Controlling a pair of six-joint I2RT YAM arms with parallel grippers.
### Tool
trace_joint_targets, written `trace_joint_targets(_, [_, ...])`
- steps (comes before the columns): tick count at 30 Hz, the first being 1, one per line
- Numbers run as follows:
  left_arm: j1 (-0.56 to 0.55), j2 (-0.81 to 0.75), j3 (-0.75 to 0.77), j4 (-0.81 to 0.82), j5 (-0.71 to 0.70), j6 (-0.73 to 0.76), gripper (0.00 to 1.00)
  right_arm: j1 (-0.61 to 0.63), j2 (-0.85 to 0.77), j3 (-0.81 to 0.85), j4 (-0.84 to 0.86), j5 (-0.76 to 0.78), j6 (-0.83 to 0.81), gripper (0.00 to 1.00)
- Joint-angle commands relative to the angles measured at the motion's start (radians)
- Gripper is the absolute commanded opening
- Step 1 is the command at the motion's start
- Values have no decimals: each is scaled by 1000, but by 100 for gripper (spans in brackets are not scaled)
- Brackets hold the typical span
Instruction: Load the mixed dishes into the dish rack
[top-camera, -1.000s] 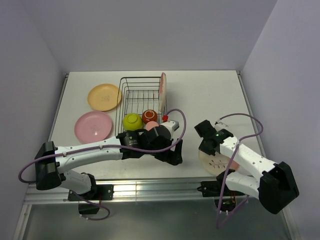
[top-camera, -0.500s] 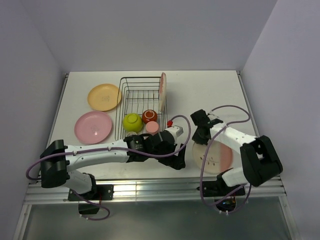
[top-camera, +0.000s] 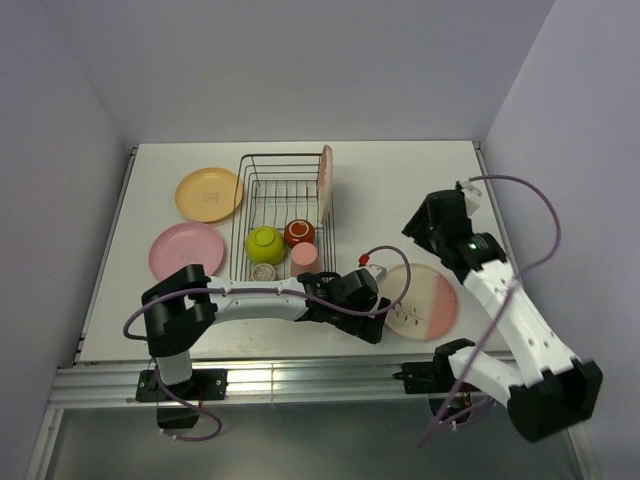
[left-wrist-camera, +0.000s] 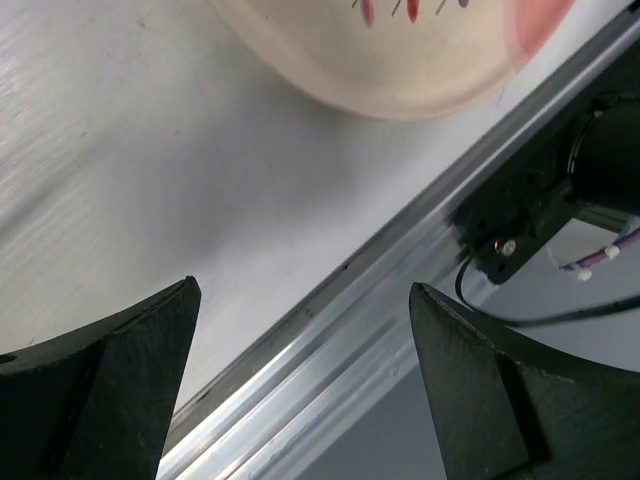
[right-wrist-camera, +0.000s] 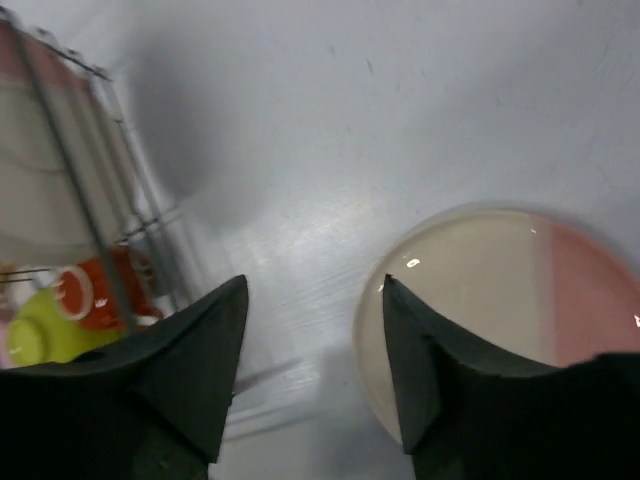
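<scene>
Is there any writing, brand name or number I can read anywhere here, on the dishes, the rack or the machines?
None: no word, number or brand mark can be read in any view.
The cream-and-pink plate carries only a small twig drawing, no letters.
The yellow plate and the pink plate show faint marks at their centres, too small to read.

A white table (top-camera: 400, 180) fills the middle of the top view, its surface matte and faintly scuffed. Behind the table's far edge rises a pale lavender back wall (top-camera: 300, 70). A left wall (top-camera: 50, 200) and a right wall (top-camera: 575, 150) of the same colour stand along the table's two sides. An aluminium rail (top-camera: 300, 378) runs along the table's near edge, catching bright light. Beyond the rail, below the table, lies a grey floor (top-camera: 300, 445). From the left wrist, the rail crosses diagonally against the table's edge.
</scene>
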Motion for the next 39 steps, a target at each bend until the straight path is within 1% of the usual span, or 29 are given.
trace_joint_targets(1, [15,47,70,83,60,-26,91,-9,-193,67,-152,69,-27,66])
trace_joint_targets(2, [17,79,86,75,56,-35,91,-11,-224,79,-169,71,-20,73])
trace_joint_targets(4, [17,128,144,58,42,-51,91,-9,-304,89,-216,68,-14,73])
trace_joint_targets(8, [21,206,247,-14,-12,-75,92,-11,-370,119,-293,79,-17,74])
trace_joint_targets(9, [26,220,258,-24,-18,-83,92,-11,-382,122,-320,85,-19,74])
trace_joint_targets(10, [31,241,268,-32,-55,-90,92,-9,-389,127,-331,92,-19,74])
trace_joint_targets(12, [49,264,297,-64,-69,-126,92,-9,-407,129,-357,106,-20,74])
trace_joint_targets(13, [55,284,305,-77,-75,-140,92,-9,-415,127,-364,109,-22,74])
trace_joint_targets(17, [69,304,328,-146,-193,-230,92,-9,-447,125,-385,125,-22,74])
trace_joint_targets(19, [78,312,331,-170,-231,-252,92,-9,-468,125,-393,135,-22,74])
trace_joint_targets(22, [95,343,357,-186,-251,-264,90,-9,-488,124,-393,137,-27,74])
trace_joint_targets(23, [100,358,389,-195,-250,-262,89,-11,-493,124,-393,134,-28,73])
trace_joint_targets(28, [107,458,509,-284,-296,-249,79,-9,-510,138,-403,141,-40,74])
trace_joint_targets(30, [106,487,531,-302,-316,-244,75,-9,-525,141,-408,149,-46,74])
trace_joint_targets(31, [106,493,537,-308,-326,-239,72,-9,-531,144,-408,151,-51,74])
trace_joint_targets(33, [106,504,537,-313,-336,-242,70,-8,-540,148,-413,158,-59,74])
trace_joint_targets(35, [106,508,520,-305,-343,-244,62,-11,-545,156,-420,169,-63,74])
trace_joint_targets(36, [106,515,518,-305,-343,-244,55,-9,-548,158,-423,175,-66,74])
trace_joint_targets(37, [106,518,514,-305,-346,-244,51,-9,-550,164,-426,178,-66,74])
trace_joint_targets(39, [104,534,517,-319,-354,-245,46,-9,-557,170,-428,181,-69,74])
